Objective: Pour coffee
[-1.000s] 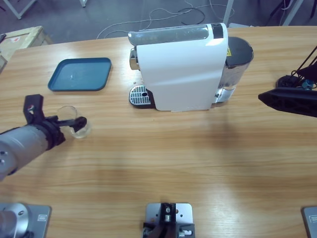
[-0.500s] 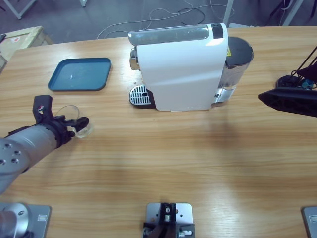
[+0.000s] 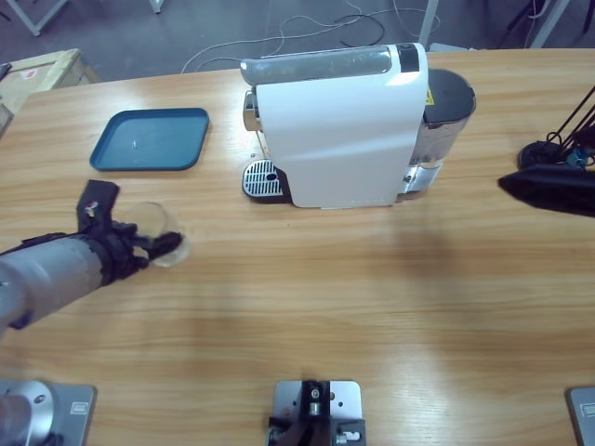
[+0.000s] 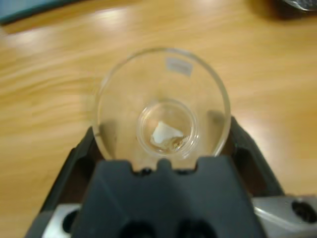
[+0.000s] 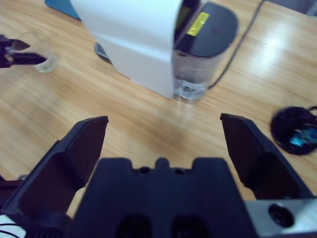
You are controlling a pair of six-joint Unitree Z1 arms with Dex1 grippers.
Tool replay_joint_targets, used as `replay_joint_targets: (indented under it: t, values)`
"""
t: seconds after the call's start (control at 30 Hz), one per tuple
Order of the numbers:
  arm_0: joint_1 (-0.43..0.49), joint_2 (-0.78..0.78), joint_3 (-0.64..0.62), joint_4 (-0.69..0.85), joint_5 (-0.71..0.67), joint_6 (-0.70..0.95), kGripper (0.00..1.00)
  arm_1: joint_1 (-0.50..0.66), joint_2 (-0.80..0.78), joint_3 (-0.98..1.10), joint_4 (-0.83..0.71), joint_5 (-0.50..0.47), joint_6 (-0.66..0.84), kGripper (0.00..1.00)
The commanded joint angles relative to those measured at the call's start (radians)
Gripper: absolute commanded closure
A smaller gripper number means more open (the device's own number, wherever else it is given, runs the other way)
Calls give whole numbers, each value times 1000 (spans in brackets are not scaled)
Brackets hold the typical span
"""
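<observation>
Clear glass clamped in left end effector.

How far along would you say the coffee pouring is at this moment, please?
Early. Done: the left gripper is shut on the glass. In hand: the glass is off the blue tray, short of the coffee machine's drip grate. Left: no brown liquid shows inside it. The right gripper hangs open, idle.

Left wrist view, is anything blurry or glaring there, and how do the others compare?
Left wrist view: the glass in the left pincer is soft, the table streaked with glare. Right wrist view: bright sheen on the wood by the coffee machine. High view: even light.
</observation>
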Motion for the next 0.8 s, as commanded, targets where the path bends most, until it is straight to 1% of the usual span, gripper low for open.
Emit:
replay_joint_targets:
  t: [0.03, 0.1, 0.17, 0.23, 0.3, 0.37, 0.47, 0.53, 0.67, 0.8]
  values:
    - [100, -169, -51, -70, -287, 570, 1000, 10, -117, -67, 200, -50, -12, 0]
    - [182, -174, -74, -72, -349, 675, 1000, 10, -136, -67, 225, -48, -11, 0]
    - [256, -147, -99, -84, -447, 774, 1000, 10, -151, -67, 239, -48, -9, 0]
    - [294, -79, -128, -84, -519, 879, 1000, 10, -155, -67, 248, -49, -9, 0]
    - [319, -15, -149, -90, -555, 986, 1000, 10, -155, -67, 254, -49, -8, 0]
    - [359, 28, -174, -111, -616, 1058, 1000, 10, -158, -63, 262, -48, -3, 0]
    - [427, 94, -183, -184, -684, 1102, 1000, 10, -168, -53, 274, -48, 4, 0]
    - [451, 138, -184, -241, -711, 1125, 1000, 10, -172, -53, 286, -48, 8, 0]
    - [468, 241, -206, -322, -775, 1126, 1000, 10, -174, -58, 305, -48, 10, 0]
    - [467, 317, -236, -384, -810, 1121, 1000, 10, -174, -62, 325, -47, 11, 0]
